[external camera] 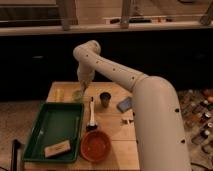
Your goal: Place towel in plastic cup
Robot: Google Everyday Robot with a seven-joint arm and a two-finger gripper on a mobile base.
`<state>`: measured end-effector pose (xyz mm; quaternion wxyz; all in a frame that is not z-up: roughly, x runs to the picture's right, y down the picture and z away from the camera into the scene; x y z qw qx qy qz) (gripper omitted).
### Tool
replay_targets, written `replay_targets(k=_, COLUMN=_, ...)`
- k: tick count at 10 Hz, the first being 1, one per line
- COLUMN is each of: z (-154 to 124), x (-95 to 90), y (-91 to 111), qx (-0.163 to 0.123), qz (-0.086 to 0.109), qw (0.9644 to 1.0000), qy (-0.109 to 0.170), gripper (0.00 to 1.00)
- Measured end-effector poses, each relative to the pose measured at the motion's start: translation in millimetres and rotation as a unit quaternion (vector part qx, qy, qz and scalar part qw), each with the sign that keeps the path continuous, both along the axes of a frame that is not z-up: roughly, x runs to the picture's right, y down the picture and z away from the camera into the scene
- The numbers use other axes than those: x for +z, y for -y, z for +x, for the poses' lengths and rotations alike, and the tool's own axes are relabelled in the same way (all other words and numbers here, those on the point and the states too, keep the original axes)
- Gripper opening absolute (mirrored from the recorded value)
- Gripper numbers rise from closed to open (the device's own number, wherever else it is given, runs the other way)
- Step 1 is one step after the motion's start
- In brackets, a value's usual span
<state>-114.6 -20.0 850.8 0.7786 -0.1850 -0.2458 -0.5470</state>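
Reaching in from four o'clock, the robot's thick white arm (150, 110) rises over the light wooden table (112, 135), bends at an elbow near twelve o'clock and drops back toward the tabletop. A dark green rectangular plastic tray (52, 125) fills the table's eight o'clock side, and a tan oblong block (57, 148) lies flat at its near end. Just beside the tray, at six o'clock, sits a round orange-brown bowl (95, 145). A white-handled brush (92, 117) lies lengthwise at the centre, its head close to the bowl's far rim. At three o'clock a blue-grey flat rectangular pad (125, 104) rests against the arm's edge. A small dark opaque cup (105, 98) stands upright at one o'clock, apart from the brush. At eleven o'clock, just beyond the tray's far corner, stands the short, see-through, green-tinted plastic cup (77, 94). Directly above it hangs the gripper (82, 85), fingers pointing down and closed together. The small pale grey-white cloth towel (84, 76) appears bunched at those fingers, just over the plastic cup's mouth; where cloth ends and gripper begins is hard to make out.
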Motion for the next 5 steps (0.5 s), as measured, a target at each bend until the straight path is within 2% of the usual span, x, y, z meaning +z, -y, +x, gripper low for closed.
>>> replay_targets(k=5, z=-18.6, x=10.7, y=-10.4, qx=-0.023, qz=-0.012, qw=0.9997, qy=0.006, gripper=0.00)
